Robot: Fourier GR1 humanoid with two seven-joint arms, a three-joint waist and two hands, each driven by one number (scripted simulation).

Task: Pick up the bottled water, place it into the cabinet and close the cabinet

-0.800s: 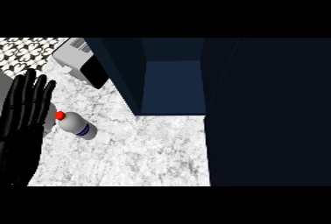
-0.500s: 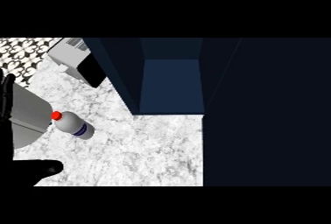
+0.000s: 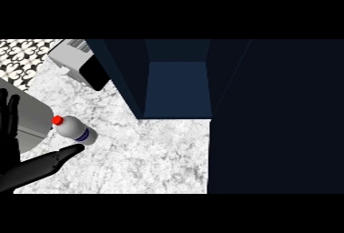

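Fingers of the left hand are pointing straight and apart at the view's left edge, the thumb stretching toward the bottled water and closing on nothing. Largest in view, the dark blue cabinet is standing open, and its inside is showing no bottle. The marbled table is carrying a grey appliance at its far left, and the bottled water, red cap toward the hand's side, is resting just beside the thumb's tip. By my reading nothing is done yet: grasping, placing and closing are all waiting. The right hand is not showing.
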